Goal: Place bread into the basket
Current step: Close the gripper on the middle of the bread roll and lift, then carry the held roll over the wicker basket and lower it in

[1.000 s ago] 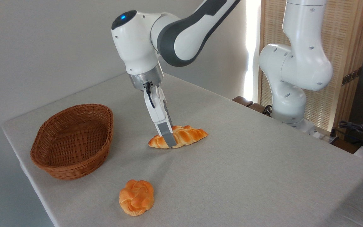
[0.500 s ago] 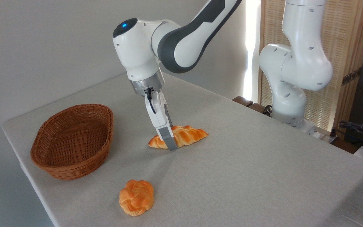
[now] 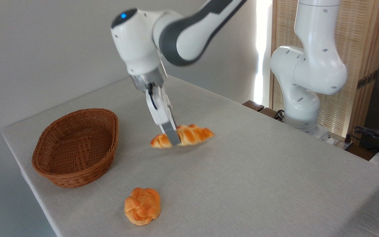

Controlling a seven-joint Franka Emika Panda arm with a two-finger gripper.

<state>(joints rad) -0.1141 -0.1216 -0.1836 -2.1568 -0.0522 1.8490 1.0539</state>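
One loaf, the bread [image 3: 192,135], hangs clear of the tabletop [image 3: 258,184]; I have the gripper [image 3: 171,137] clamped near its left-middle so it rides level toward the basket [image 3: 77,148], left.

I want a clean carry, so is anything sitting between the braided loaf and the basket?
Nothing visible. The end effector holds the braided loaf above the table, only bare cloth lies toward the basket, and the round bun sits nearer the camera, off that line.
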